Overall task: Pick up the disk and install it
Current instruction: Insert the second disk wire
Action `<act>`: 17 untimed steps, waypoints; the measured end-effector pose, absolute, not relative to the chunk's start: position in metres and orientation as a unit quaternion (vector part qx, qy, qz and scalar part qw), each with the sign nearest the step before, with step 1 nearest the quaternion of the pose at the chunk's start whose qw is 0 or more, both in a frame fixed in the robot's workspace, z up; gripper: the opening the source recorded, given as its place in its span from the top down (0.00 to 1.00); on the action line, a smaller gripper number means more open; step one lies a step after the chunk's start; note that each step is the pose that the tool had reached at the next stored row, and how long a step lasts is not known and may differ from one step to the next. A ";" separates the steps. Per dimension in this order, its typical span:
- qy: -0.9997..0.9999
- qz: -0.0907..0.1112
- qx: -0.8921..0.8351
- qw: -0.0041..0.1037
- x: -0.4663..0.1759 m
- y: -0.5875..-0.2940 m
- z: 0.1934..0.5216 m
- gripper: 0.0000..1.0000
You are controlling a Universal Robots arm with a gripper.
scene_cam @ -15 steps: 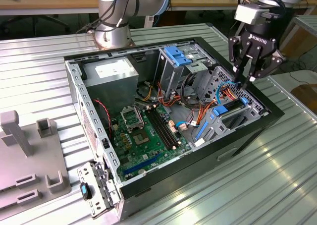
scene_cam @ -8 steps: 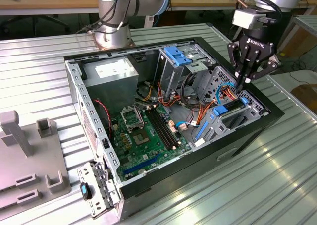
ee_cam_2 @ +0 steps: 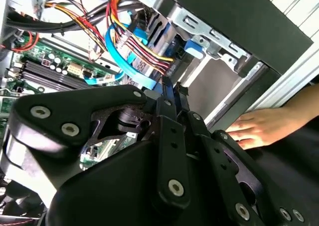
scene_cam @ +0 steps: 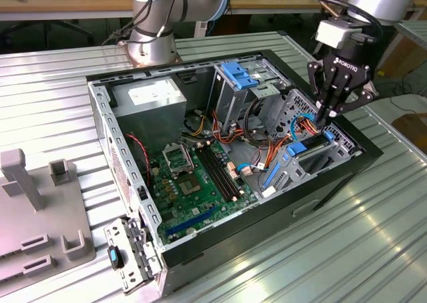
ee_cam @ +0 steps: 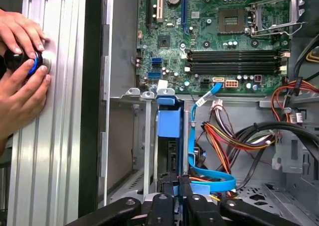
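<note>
The black gripper (scene_cam: pixel 331 116) pinches the grey, blue-railed disk (ee_cam: pixel 169 121) upright in the open black computer case's (scene_cam: pixel 347 173) corner bay; thin blue cables (ee_cam: pixel 212 183) alongside could snag or be pinched.

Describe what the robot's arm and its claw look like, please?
The arm is built of silvery-grey round tubes with pale blue joint caps. Black cables run to its wrist. The gripper is black, made of bolted linkage bars with white lettering, tapering to slim jaws under a pale grey block.

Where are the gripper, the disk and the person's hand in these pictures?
gripper (scene_cam: pixel 329 116), exterior view, at its fingertips.
disk (ee_cam: pixel 169 120), first wrist view, on its blue rail.
hand (ee_cam_2: pixel 259 128), second wrist view, on the back of the hand.
</note>
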State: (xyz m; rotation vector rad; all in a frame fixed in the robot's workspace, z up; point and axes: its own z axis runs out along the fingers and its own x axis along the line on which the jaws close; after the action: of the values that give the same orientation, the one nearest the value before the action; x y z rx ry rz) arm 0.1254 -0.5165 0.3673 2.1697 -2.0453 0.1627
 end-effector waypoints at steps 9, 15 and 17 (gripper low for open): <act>-0.685 0.049 0.725 0.057 0.112 -0.525 0.362 0.84; -0.686 0.019 0.727 0.025 0.112 -0.533 0.360 0.84; -0.686 0.008 0.727 0.012 0.112 -0.537 0.360 0.84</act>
State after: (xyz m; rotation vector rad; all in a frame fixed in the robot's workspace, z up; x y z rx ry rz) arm 0.1117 -0.5372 0.3599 2.2676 -2.1398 0.0239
